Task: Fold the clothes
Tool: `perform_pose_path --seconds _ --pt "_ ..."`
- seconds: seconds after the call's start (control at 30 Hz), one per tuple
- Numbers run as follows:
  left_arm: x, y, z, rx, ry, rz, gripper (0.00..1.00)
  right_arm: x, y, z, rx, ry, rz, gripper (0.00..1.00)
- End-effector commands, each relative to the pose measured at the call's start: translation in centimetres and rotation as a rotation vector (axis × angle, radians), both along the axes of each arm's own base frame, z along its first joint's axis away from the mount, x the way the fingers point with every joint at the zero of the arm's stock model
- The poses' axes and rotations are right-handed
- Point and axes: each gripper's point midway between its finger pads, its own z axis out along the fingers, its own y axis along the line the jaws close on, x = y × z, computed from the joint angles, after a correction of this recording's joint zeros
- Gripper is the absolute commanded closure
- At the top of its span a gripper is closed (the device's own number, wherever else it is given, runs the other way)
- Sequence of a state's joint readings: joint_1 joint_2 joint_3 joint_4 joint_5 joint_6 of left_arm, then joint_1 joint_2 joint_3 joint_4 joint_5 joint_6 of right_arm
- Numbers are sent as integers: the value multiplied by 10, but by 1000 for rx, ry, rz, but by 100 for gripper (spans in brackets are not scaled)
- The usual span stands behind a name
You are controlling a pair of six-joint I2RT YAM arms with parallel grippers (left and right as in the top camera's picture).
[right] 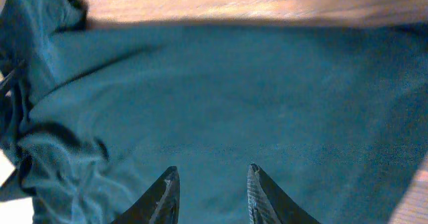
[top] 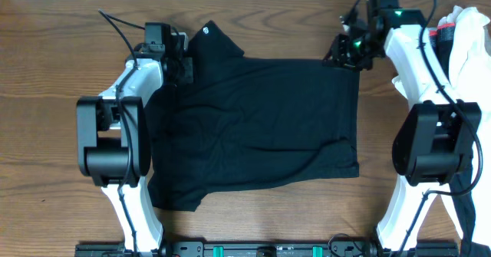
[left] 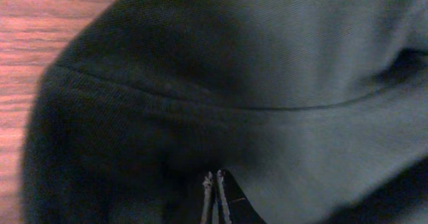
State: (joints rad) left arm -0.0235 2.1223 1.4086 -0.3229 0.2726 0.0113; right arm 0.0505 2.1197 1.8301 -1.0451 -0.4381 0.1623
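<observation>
T-shirt lay spread dark and mostly flat on the bench, in the middle between my two arms, with one sleeve poking out at the far left and showing its small white logo mark.

At that far left corner my left arm reached in to the shoulder of the cloth. My left jaws were pressed together, and in the left wrist view the black fabric lay right over and around their tips, so I judged them pinched on the T-shirt's edge.

Across the chest the cloth had a few soft creases but no fold that I could make out.

At the far right corner my right arm hung over the hem. My right jaws stood a little apart, tips well above the fabric, with cloth showing in the gap and nothing clamped between them. Beyond that arm, at the bench's right edge, sat a bunched white cloth, well apart from the work.

I took this to be the gripping of the far edge before the first fold. The next move called for my right jaws to dip and close on their corner, then for both arms to lift evenly and carry the far edge over toward the near one, without dragging the cloth askew.
</observation>
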Motion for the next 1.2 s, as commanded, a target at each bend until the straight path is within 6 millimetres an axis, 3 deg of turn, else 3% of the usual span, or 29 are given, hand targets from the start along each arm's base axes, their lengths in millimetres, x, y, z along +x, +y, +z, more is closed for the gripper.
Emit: perform_pose_path --seconds 0.0,0.27,0.4,0.47,0.6,0.7,0.73,0.8,0.87,0.93,1.17 --pt "3 0 -18 6 9 -3 94 -2 17 21 17 -48 53 70" --pt "31 38 -81 139 -37 140 94 -13 48 20 23 -24 97 71" --pt "61 72 -92 151 -65 273 89 -25 71 19 17 -9 150 71" --pt "79 89 -82 131 -89 336 87 -29 79 18 9 -7 169 70" --pt "115 116 -32 53 -163 391 87 -31 84 16 -20 -3 166 68" --pt "131 118 9 -19 -179 346 83 -25 69 9 -107 8 75 69" --pt "132 118 19 -32 -172 342 77 -21 59 5 -158 5 30 70" --pt "130 118 36 -38 -143 337 71 -16 46 -1 -213 4 -23 77" --pt "124 117 50 -12 -119 295 64 -17 47 -6 -207 16 -12 78" --pt "115 117 65 25 -94 240 55 -24 44 -12 -231 39 33 67" --pt "71 126 130 122 -38 250 53 -50 5 -24 -415 146 69 59"
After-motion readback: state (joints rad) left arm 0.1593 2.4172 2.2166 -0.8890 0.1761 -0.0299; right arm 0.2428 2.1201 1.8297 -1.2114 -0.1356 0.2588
